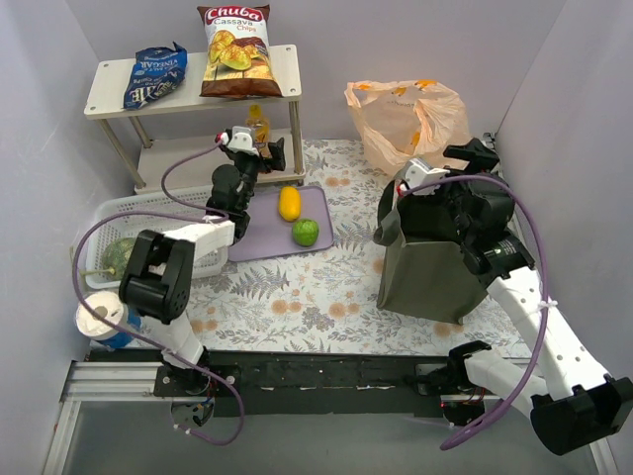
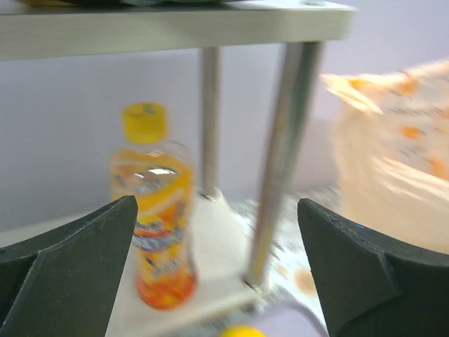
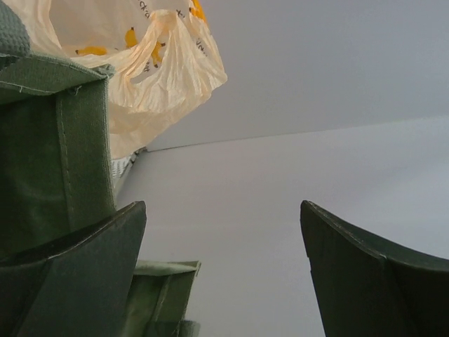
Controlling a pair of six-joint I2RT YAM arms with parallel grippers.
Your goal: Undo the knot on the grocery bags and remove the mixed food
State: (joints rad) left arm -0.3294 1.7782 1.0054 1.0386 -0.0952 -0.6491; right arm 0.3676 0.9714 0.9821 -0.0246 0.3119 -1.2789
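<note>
Top external reads "Chuba Cassava Chips" on the shelf-top bag (image 1: 234, 49). Left pincer (image 2: 217, 210) stands apart facing the orange bottle (image 2: 153, 210); right pincer (image 3: 223, 210) stands apart beside the green tote (image 3: 63, 140).

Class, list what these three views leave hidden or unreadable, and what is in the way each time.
1. Tote contents: top view, the right arm covers its mouth.
2. Bottle label: left wrist view, blurred.
3. Knot: top view, too small on the bag; right wrist view, the bag runs off the top edge.
4. Melon: top view, partly behind the left arm.
</note>
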